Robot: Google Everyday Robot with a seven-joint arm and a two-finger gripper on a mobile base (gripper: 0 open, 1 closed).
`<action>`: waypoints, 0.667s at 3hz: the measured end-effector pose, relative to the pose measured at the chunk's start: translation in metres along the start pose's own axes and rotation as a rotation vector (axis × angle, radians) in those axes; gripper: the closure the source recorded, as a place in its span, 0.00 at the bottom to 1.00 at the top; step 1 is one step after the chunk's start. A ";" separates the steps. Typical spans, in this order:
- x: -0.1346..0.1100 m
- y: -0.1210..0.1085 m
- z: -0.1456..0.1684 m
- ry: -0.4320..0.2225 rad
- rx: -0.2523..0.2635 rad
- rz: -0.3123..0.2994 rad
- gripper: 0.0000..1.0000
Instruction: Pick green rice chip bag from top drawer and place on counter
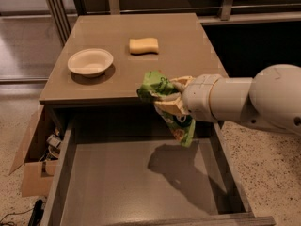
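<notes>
My gripper (pixel 165 98) is shut on the green rice chip bag (pixel 155 85), a crinkled light-green pouch whose lower end (pixel 183 128) hangs down. It holds the bag in the air above the back of the open top drawer (pixel 141 182), level with the front edge of the counter (pixel 113 32). The drawer floor is bare and carries the shadow of the bag and arm. The white arm reaches in from the right.
A white bowl (pixel 90 62) sits at the counter's left and a yellow sponge (pixel 144 45) near its middle. An open cardboard box (pixel 32 161) stands on the floor to the left of the cabinet. Speckled floor lies to the right.
</notes>
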State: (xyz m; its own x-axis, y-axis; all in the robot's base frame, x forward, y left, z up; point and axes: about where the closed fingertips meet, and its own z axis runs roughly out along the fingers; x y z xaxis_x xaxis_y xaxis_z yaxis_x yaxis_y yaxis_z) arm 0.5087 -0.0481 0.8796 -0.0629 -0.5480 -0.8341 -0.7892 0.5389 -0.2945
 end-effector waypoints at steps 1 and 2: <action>-0.015 -0.049 0.008 0.006 0.043 -0.017 1.00; -0.018 -0.092 0.031 0.015 0.044 -0.002 1.00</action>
State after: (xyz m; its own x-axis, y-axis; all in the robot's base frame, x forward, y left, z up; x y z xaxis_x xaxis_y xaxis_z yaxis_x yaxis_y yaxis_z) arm 0.6016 -0.0678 0.9070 -0.0704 -0.5581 -0.8267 -0.7616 0.5653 -0.3168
